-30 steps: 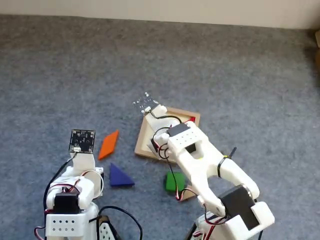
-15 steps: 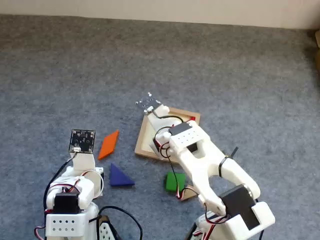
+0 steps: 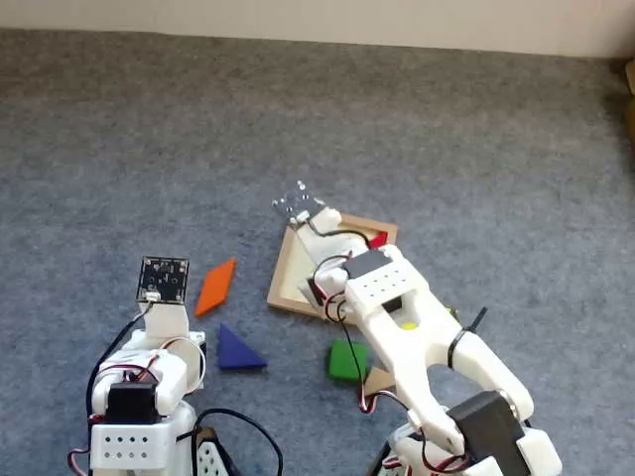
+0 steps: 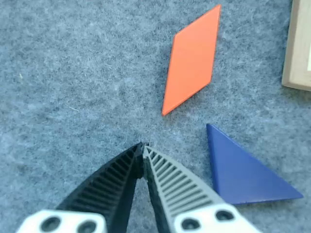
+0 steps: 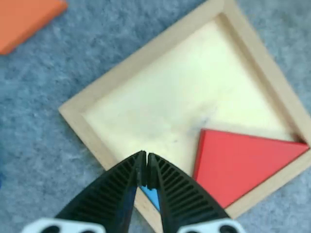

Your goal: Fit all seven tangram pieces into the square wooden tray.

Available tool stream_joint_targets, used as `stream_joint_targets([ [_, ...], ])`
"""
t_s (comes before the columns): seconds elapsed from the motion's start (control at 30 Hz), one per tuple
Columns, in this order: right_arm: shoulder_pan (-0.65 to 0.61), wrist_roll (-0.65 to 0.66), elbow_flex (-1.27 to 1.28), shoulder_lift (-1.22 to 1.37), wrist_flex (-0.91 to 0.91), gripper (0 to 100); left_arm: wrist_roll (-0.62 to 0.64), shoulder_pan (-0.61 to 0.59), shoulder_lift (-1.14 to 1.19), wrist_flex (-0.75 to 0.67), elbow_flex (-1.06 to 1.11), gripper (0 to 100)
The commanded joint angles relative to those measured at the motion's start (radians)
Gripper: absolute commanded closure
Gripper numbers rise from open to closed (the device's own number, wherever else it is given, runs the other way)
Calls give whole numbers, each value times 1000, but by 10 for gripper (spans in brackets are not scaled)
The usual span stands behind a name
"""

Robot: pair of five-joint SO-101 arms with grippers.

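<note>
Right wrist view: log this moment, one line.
right tool shut, empty, over light blue piece in tray | red triangle in tray corner | left tool shut, empty

Surface (image 4: 73, 73): grey carpet-like cloth, rough and fibrous, matt. Tray (image 5: 141, 57): pale bare wood, matt, faint grain. Orange piece (image 4: 192, 58), blue triangle (image 4: 238, 172), red triangle (image 5: 238, 160), green square (image 3: 346, 359): smooth, flat-coloured, matt. Left end effector (image 4: 142, 145) and right end effector (image 5: 146, 154): ribbed matt plastic; the light-blue piece (image 5: 151, 195) beneath the right one looks smooth. Arm housing (image 3: 397, 307): smooth white plastic.
</note>
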Motion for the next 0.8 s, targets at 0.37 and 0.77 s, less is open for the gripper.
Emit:
stream_joint_targets([
  [0.37, 16, -318, -53, -259, 367, 981, 8, -13, -42, 3, 19, 993],
  [0.77, 21, -514, 64, -289, 378, 821, 8, -13, -42, 3, 19, 993],
])
